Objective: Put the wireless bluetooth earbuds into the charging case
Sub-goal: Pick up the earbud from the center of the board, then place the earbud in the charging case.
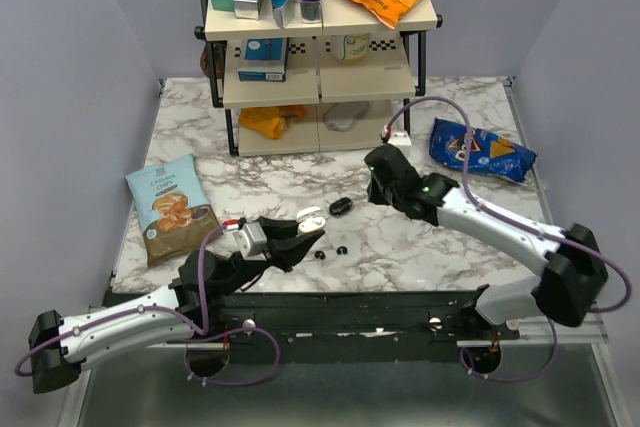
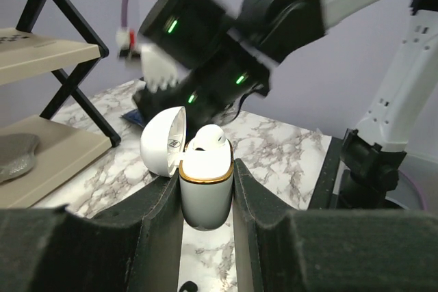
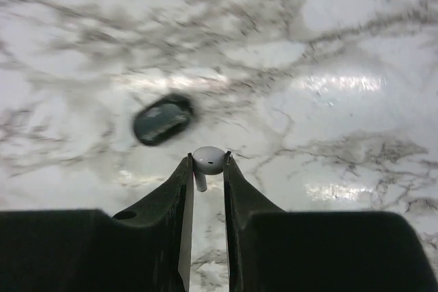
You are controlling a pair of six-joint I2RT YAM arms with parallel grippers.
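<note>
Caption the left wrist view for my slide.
Left gripper clamps the open case, one earbud seated inside, the right arm just beyond.

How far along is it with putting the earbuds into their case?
About halfway. Done: the white charging case sits gripped in the left fingers, its lid open, with one earbud seated in it. In hand: the right fingers pinch the second earbud above the marble table. Left: carry it over and seat it in the case.

Glossy white plastic case [image 2: 205,193] with gold-toned rim; smooth glossy white earbud [image 3: 209,159]; polished marble-patterned tabletop [image 3: 328,46] showing bright glare
</note>
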